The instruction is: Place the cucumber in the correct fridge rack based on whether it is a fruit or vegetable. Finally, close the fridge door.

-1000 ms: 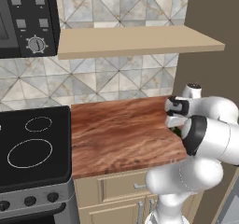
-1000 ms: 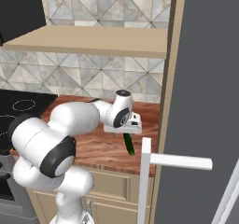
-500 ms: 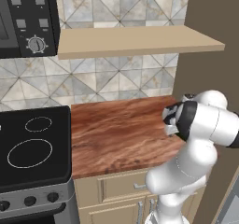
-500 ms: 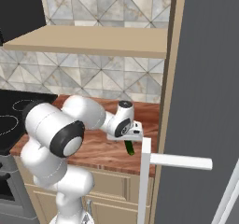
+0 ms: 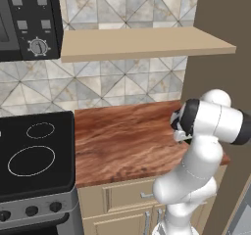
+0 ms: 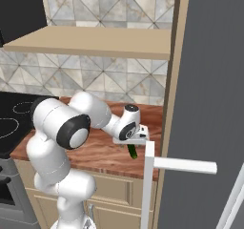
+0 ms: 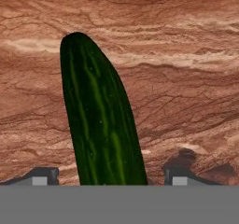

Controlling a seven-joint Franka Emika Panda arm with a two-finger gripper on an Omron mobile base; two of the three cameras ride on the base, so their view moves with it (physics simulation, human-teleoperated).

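Note:
The cucumber (image 7: 100,125) is a dark green rod lying flat on the wooden counter (image 7: 186,55). In the right base view the cucumber (image 6: 132,151) lies near the counter's front right corner, just under my hand. My gripper (image 7: 112,177) points down at it, one fingertip (image 7: 44,175) on each side and a gap of counter between each tip and the cucumber. The jaws are open and hold nothing. My gripper (image 6: 135,140) sits low over the counter. The fridge rack is in view in the right base view.
A tall dark grey fridge panel (image 6: 209,80) rises right of the counter, with a white bar (image 6: 181,165) jutting out at counter height. A beige wall shelf (image 5: 142,42) hangs above. The black stove (image 5: 34,155) is at the left, with a microwave (image 5: 24,18) above it.
My arm has shifted slightly, bringing the hand a little lower over the cucumber. The cucumber has not moved.

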